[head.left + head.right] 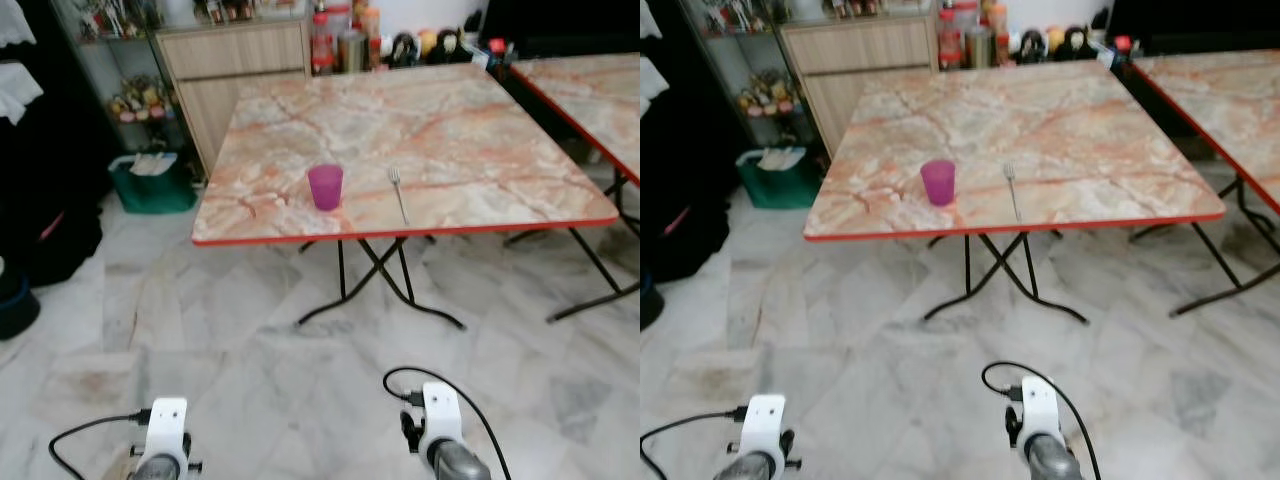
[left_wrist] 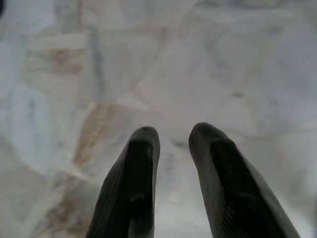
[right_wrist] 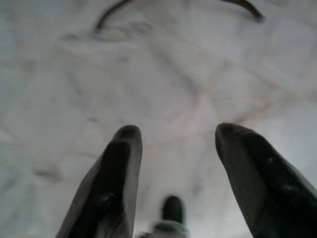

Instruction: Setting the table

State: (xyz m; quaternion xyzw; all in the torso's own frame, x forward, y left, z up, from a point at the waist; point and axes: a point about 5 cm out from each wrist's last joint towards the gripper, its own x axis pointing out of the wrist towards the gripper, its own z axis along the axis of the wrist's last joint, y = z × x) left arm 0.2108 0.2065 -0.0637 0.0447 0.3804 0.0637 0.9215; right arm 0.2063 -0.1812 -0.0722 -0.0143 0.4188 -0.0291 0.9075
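While both arms hang low over the floor, well short of the counter (image 1: 480, 150), you are in the approach step. The purple cup (image 1: 325, 186) stands near the counter's front edge, the fork (image 1: 398, 193) beside it. Left gripper (image 2: 173, 136) and right gripper (image 3: 173, 134) fingers are released, empty. Walk closer before reaching.

Second table (image 1: 590, 90): cut off at right edge. Bottles and jars (image 1: 345, 40) behind the near table (image 1: 480, 140): too small to identify. Shelf items (image 1: 135, 100): indistinct. Green bin (image 1: 150, 185) contents: unclear. Both arms: cropped at bottom edge.
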